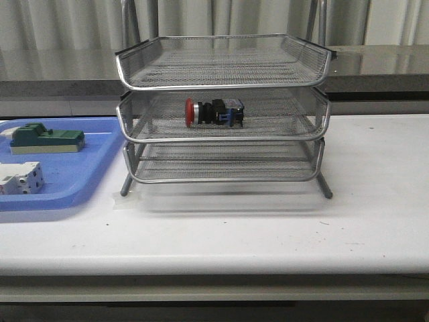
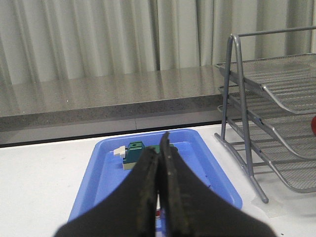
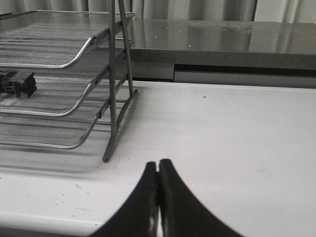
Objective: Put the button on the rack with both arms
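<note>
White table carries the rack at centre with the button lying on its middle tier, blue tray to the left, while left gripper and right gripper both sit closed, empty.

Left tool: black fingers pressed together, nothing between them.
Blue plastic tray: on white worktop, beyond the fingers.
Green terminal block: inside tray.
Silver wire mesh rack: just beside tray.

silver mesh rack, red-headed button, blue tray
</note>
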